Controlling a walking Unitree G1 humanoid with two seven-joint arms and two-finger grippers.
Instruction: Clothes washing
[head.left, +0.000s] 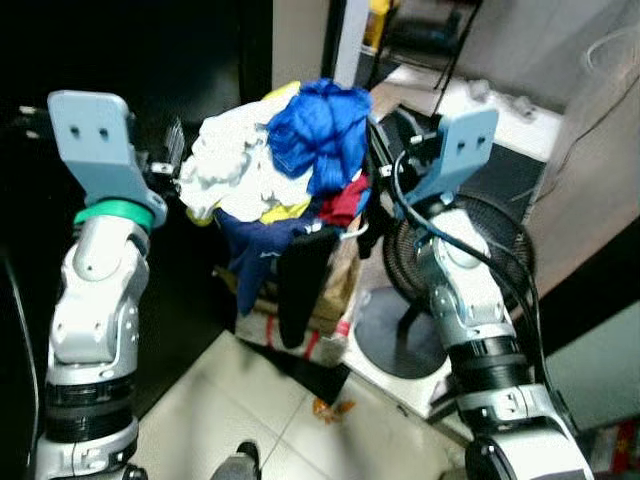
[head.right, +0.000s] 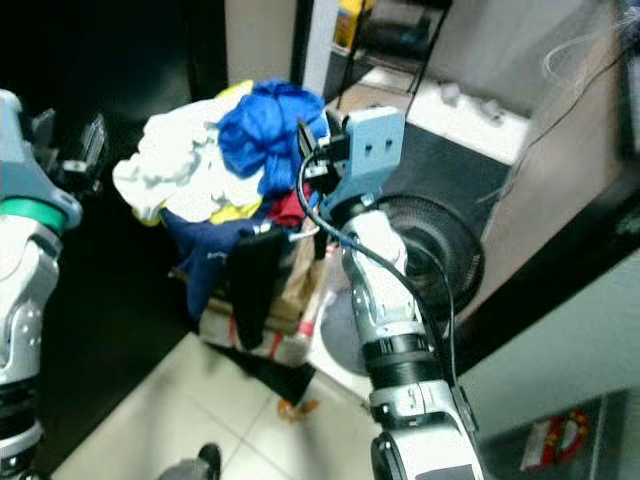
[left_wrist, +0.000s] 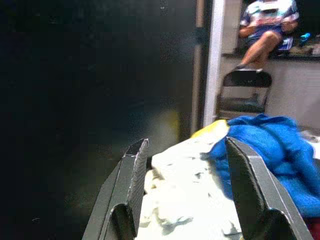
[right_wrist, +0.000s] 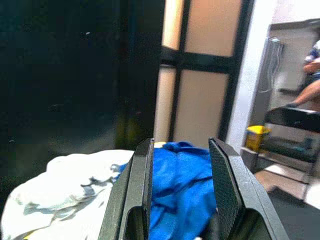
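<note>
While a heap of clothes (head.left: 290, 190) is piled between both claws, blue fabric (head.left: 320, 130) is seen on top, nearest the right claw (right_wrist: 180, 185), w/ white cloth (head.left: 230, 165) just ahead of the left claw (left_wrist: 187, 190). Both claws are held apart, nothing gripped, approx. level w/ the heap's top. Dark garments (head.left: 300, 280) are draped below. A black fan (head.left: 460, 250) sits under the right claw, on the tiled floor (head.left: 260, 410).
</note>
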